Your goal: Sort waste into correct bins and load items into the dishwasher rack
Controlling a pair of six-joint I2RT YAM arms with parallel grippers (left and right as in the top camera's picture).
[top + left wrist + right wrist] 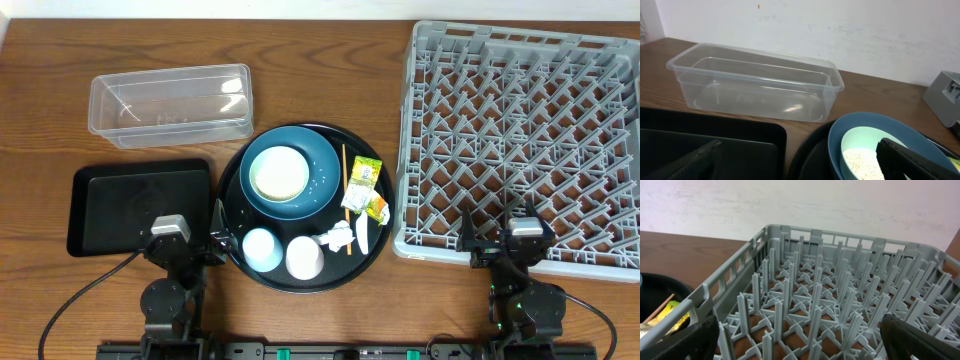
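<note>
A large round black tray [232,192] holds the blue bowl-like plate [325,165] with a small cream bowl [279,172] of white rice [862,162] in it. On it also stand a pale blue cup [262,249] and a whitish cup [305,257], with a thin wooden stick [345,190], yellow-green wrappers [362,185] and a crumpled white scrap [340,238]. The clear tub [170,103] stands at the back left, the black rectangular tray [140,207] at the left. The grey dishwasher rack [520,140] is at the right. My left gripper [190,243] is open and empty at the trays' front. My right gripper [510,240] is open and empty over the rack's front edge.
The wooden table's front edge runs just behind both arm bases. A white wall stands behind the table in both wrist views. Bare wood [330,70] lies between the clear tub and the rack.
</note>
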